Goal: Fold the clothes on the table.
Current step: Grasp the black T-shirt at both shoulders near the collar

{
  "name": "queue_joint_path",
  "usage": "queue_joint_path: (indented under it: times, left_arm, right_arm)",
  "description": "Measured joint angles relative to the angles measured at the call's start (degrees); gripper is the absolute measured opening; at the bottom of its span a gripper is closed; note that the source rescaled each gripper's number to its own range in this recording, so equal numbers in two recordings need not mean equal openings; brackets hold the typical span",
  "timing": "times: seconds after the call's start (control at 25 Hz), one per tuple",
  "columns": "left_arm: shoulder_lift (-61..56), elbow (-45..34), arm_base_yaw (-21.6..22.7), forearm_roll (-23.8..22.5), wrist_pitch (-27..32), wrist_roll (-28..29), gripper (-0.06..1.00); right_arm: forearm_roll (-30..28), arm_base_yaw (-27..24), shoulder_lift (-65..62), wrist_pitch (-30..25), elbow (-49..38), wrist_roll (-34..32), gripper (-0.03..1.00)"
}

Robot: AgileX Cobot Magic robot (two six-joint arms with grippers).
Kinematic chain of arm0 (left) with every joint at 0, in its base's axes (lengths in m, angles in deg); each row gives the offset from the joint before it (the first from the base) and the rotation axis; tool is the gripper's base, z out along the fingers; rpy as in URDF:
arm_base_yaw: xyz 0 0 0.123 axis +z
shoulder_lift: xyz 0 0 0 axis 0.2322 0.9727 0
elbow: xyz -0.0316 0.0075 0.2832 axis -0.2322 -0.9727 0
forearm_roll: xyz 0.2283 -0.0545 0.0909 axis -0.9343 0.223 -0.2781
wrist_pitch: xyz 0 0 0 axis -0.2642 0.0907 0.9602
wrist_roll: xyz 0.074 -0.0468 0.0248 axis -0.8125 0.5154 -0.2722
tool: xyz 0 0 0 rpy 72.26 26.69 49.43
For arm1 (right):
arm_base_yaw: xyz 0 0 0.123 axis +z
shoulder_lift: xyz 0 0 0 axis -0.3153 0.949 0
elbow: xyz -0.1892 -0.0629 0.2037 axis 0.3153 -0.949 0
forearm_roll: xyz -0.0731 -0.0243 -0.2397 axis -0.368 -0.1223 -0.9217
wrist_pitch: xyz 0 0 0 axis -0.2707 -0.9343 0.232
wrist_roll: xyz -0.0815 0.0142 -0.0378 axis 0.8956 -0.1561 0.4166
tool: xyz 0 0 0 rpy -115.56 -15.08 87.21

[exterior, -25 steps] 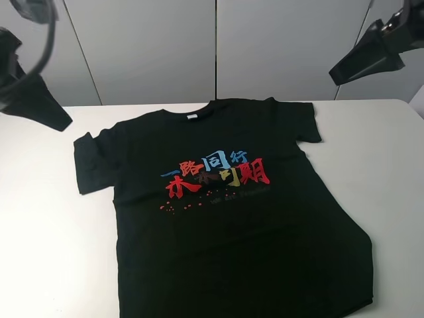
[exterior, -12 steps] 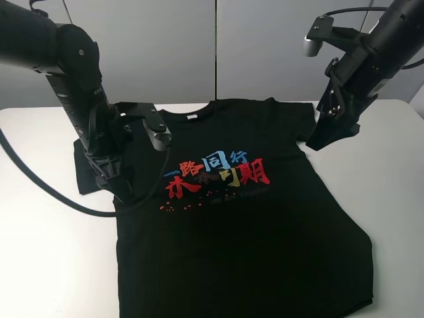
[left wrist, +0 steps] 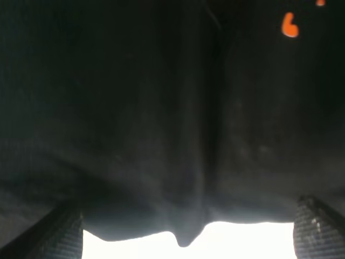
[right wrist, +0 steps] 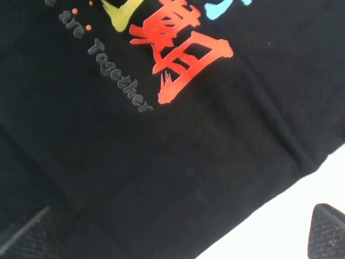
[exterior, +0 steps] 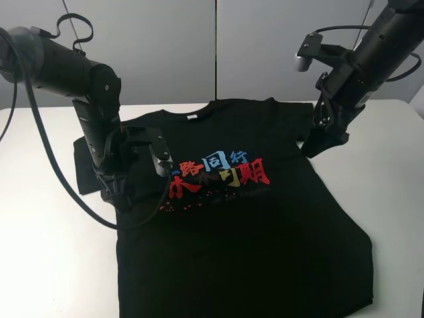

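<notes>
The black T-shirt (exterior: 252, 225) lies flat, chest print up, on the white table (exterior: 46, 252). My left gripper (exterior: 118, 197) is low over the shirt's left side, just below the left sleeve. In the left wrist view its fingertips (left wrist: 59, 232) stand wide apart over the black fabric (left wrist: 161, 108) at the shirt's edge. My right gripper (exterior: 317, 147) hangs at the shirt's right sleeve edge. In the right wrist view the gripper (right wrist: 178, 237) is open above the shirt (right wrist: 188, 162) near a red character. Neither gripper holds anything.
Grey wall panels (exterior: 215, 46) stand behind the table. Bare white tabletop shows left of the shirt and on its right (exterior: 391, 179). The shirt's hem reaches the front of the exterior view. Black cables (exterior: 40, 152) loop from the left arm.
Both arms have come in from the frame's upper corners and lowered to the shirt. In the last half second the left gripper shifted slightly right; the right drew in towards the sleeve.
</notes>
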Motion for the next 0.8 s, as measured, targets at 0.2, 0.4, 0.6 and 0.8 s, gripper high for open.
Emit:
queue_joint_path:
  times: [0.2, 0.4, 0.6, 0.8]
  left_arm:
    - [1.2, 0.0, 0.0, -0.1, -0.5, 0.0, 1.00]
    - [1.8, 0.0, 0.0, 1.1, 0.2, 0.0, 1.00]
    - [1.8, 0.0, 0.0, 1.1, 0.6, 0.0, 1.00]
    - [2.3, 0.0, 0.0, 0.6, 0.6, 0.0, 1.00]
  right_arm:
    - [0.5, 0.0, 1.2, 1.1, 0.0, 2.1, 1.00]
    - [1.9, 0.0, 2.9, 1.4, 0.0, 3.7, 1.00]
    - [3.9, 0.0, 4.3, 1.4, 0.0, 6.3, 1.00]
    - [4.9, 0.0, 5.6, 1.4, 0.0, 10.1, 1.00]
